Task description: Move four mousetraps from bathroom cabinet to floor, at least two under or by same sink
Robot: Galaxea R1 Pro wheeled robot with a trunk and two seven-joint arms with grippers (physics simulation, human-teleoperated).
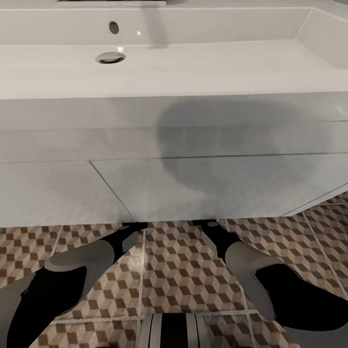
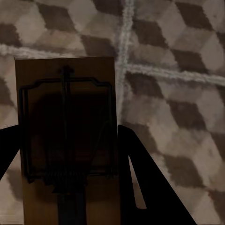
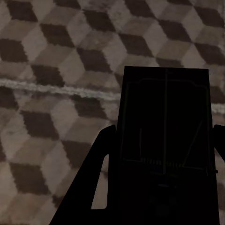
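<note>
Risk: left gripper (image 2: 70, 187) pinching a mousetrap (image 2: 65, 122) and right gripper (image 3: 159, 178) pinching another trap (image 3: 164, 126) over floor (image 1: 179, 270), under the sink (image 1: 193, 72) at 12 o'clock; high release could bounce traps.

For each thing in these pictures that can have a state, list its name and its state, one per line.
Left gripper: shut on a mousetrap.
Left mousetrap: held above the tiled floor.
Right gripper: shut on a mousetrap.
Right mousetrap: held above the floor.
Sink: empty, drain uncovered.
Vanity: panels shut.
</note>
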